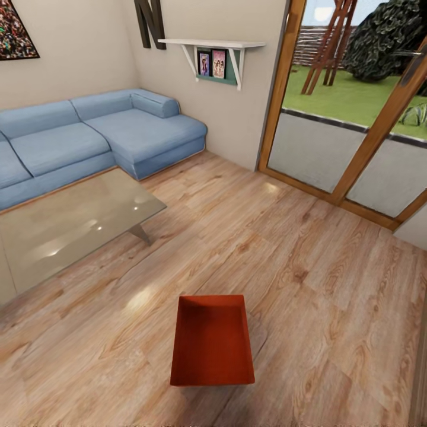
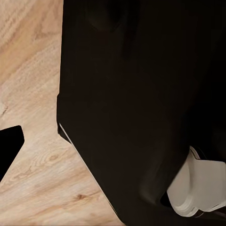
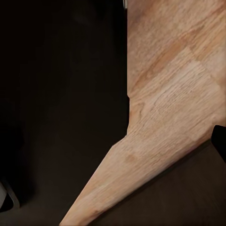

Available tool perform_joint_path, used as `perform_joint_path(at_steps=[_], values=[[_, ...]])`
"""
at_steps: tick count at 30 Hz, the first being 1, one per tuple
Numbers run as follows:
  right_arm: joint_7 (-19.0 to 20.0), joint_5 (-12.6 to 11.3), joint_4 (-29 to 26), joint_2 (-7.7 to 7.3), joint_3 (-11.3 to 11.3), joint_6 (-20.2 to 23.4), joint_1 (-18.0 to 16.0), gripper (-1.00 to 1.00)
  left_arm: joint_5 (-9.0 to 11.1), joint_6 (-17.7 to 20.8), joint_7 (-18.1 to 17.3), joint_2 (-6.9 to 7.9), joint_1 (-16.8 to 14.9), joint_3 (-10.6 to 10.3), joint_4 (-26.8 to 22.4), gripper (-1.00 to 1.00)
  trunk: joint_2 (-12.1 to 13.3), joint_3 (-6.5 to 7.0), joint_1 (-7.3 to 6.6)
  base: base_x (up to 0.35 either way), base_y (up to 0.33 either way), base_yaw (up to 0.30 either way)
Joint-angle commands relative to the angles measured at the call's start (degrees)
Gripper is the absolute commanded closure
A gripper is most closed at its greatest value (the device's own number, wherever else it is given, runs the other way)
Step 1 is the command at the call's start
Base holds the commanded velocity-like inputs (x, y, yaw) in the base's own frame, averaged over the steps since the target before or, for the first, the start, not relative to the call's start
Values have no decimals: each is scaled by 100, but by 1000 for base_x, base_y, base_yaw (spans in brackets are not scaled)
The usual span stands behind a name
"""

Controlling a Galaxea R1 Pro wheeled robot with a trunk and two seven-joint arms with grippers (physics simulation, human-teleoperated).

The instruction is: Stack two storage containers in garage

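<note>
From my head camera I look down into a living room. One orange-red storage container [image 1: 212, 344] sits on the light wood-plank floor [image 1: 332, 296], directly ahead of me and low in the view, its open top facing up and its long side running away from me. It looks empty. Nothing touches it.

To its left and farther off stands a glass coffee table [image 1: 71, 225], and behind that a blue corner sofa [image 1: 101, 133] against the wall. A white wall shelf [image 1: 216, 50] with small pictures hangs above. Wood-framed glass doors [image 1: 350, 118] stand to the right, with grass outside.

My left wrist camera faces the plank floor beside a large black part of my own body [image 2: 136, 108], with a white fitting [image 2: 200, 188] at its edge. My right wrist camera likewise shows floor between dark body panels [image 3: 61, 103]. I cannot tell whether either gripper is spread or pressed together.
</note>
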Motion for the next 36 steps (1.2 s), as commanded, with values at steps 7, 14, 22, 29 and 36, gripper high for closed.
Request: perform_joint_path(at_steps=[7, 14, 22, 29, 36], values=[[-3, -43, 18, 5, 45, -28, -5, -100, 42, -19, -11, 0, -3, -1, 8, -100, -2, -67, 0, 0, 0, 0], [-3, -44, 18, 5, 45, -30, -5, -100, 44, -19, -10, -2, -3, -2, 6, -100, -2, -130, 0, 0, 0, 0], [-3, -44, 18, 5, 45, -50, -5, -100, 44, -19, -11, 0, -3, -2, 5, -100, -2, -189, 0, 0, 0, 0], [5, -42, 18, 5, 47, -49, -5, -100, 44, -19, -8, 0, -3, -1, 6, -100, -2, -193, 0, 0, 0, 0], [4, -37, 18, 5, 46, -25, -5, -100, 44, -19, -11, 0, -3, -2, 6, -100, -2, -194, 0, 0, 0, 0]])
